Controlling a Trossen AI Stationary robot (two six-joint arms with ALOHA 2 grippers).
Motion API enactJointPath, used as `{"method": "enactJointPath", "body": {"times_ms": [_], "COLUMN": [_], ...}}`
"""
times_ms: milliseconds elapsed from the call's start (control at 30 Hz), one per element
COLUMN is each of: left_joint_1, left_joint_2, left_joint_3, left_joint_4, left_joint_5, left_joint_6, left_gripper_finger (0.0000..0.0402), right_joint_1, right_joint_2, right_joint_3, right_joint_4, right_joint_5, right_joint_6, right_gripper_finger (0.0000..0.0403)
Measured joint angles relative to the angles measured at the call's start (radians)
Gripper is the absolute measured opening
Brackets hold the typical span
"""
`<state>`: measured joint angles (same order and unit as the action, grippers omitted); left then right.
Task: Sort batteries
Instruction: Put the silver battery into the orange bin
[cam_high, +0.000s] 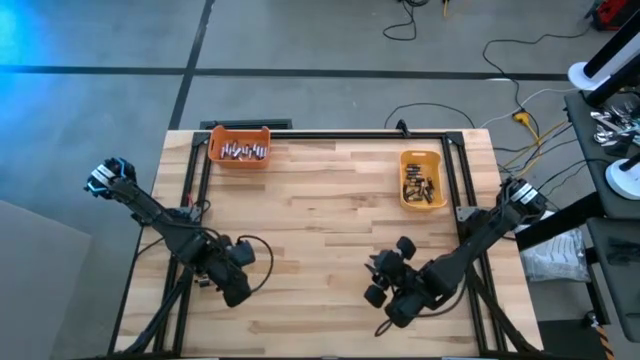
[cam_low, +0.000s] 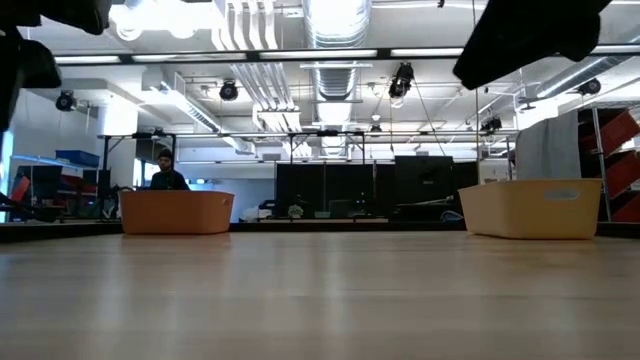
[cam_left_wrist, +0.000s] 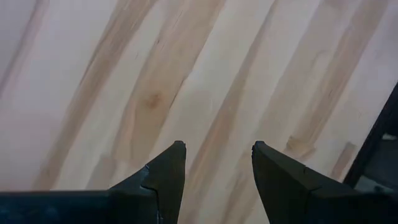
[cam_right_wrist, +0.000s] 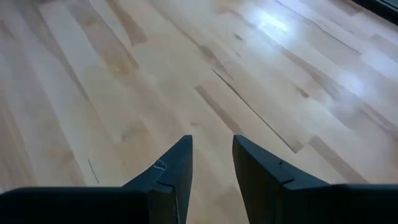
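While both arms hang low over the near part of the table (cam_high: 330, 200), neither holds anything: the left gripper (cam_left_wrist: 216, 163) has its fingers spread over bare wood, and the right gripper (cam_right_wrist: 212, 155) shows a narrower gap, also empty. Farther back, the batteries lie in two bins, silvery ones (cam_high: 245, 151) in the orange bin (cam_high: 239, 133) and dark ones (cam_high: 421, 187) in the yellow bin (cam_high: 421, 156). No loose battery shows on the wood, so sorting looks finished; the next move seems only a retreat to rest.
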<state>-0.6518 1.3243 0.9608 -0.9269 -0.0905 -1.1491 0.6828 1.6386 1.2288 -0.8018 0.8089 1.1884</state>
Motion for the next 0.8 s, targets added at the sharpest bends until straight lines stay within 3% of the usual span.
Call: {"method": "enactJointPath", "body": {"times_ms": [200, 467, 700, 800], "left_joint_1": [0.000, -0.001, -0.006, -0.006], "left_joint_2": [-0.014, -0.050, -0.050, -0.050], "left_joint_3": [-0.063, -0.205, -0.248, -0.272], "left_joint_4": [-0.001, -0.001, 0.004, 0.007], "left_joint_5": [0.004, 0.019, 0.077, 0.077], "left_joint_6": [0.134, 0.168, 0.161, 0.161], "left_gripper_finger": [0.0164, 0.0164, 0.0164, 0.0164], "right_joint_1": [-0.055, -0.134, -0.215, -0.242], "right_joint_2": [-0.002, -0.002, -0.002, -0.002], "right_joint_3": [0.010, 0.010, 0.010, 0.010], "right_joint_4": [0.000, 0.002, 0.003, 0.000], "right_joint_5": [-0.002, -0.007, -0.130, -0.137], "right_joint_6": [0.005, 0.028, -0.007, -0.024], "right_gripper_finger": [0.0103, 0.0119, 0.0133, 0.0137]}}
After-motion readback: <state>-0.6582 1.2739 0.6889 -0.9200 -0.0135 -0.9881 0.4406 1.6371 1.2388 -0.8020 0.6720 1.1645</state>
